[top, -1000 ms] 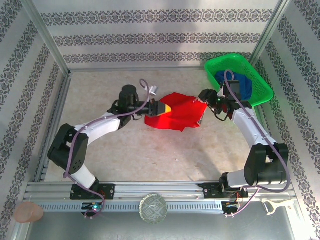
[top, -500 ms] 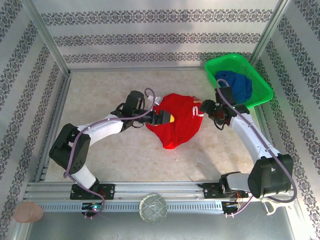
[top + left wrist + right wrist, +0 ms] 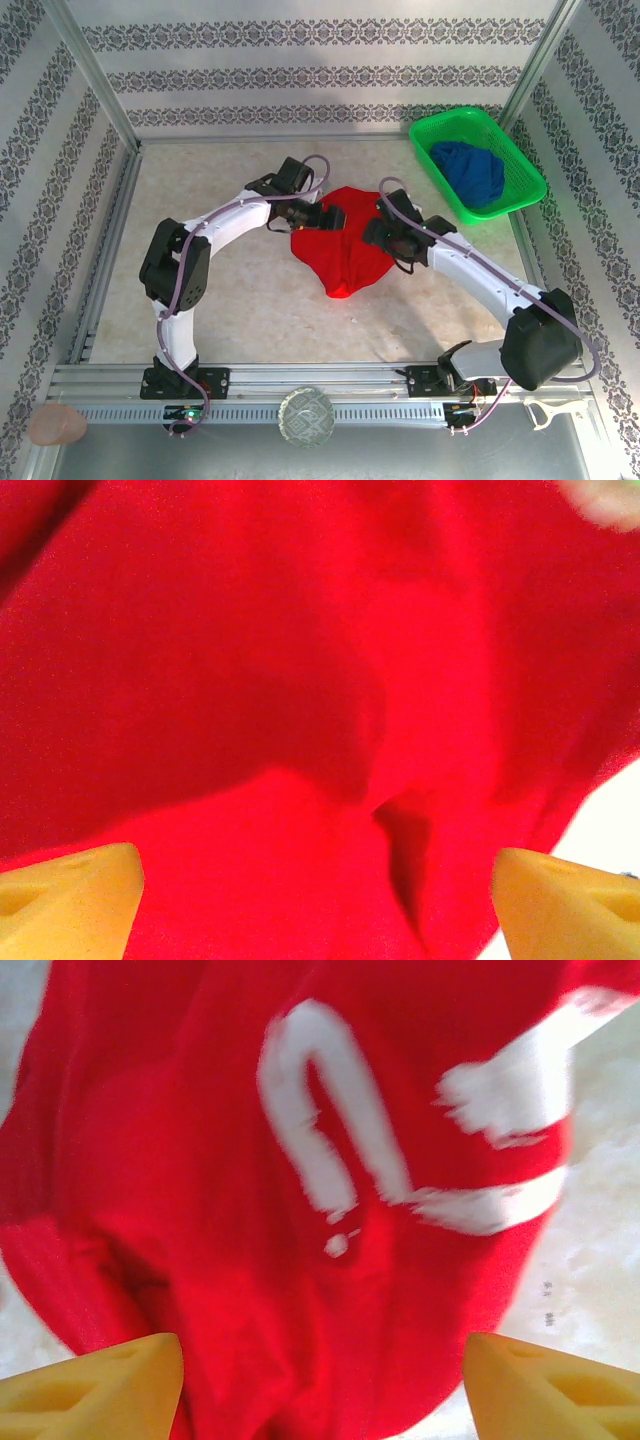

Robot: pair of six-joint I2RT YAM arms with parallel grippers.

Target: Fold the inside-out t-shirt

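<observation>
Bench (image 3: 250, 300) centre holds the crumpled red t-shirt (image 3: 345, 255); left jaws gape wide over its upper left edge, right jaws wide by its right edge, both empty. Far right, well apart, a green basket (image 3: 455, 128) holds a blue garment (image 3: 470, 172).

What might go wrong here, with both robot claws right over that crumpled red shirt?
The wrinkly bright red cloth t-shirt lies bunched, not flat, so the open left gripper may pinch several layers at once and fold it crooked.
The open right gripper sits close beside the left one over the same cloth; the two could bump or tug against each other.
</observation>
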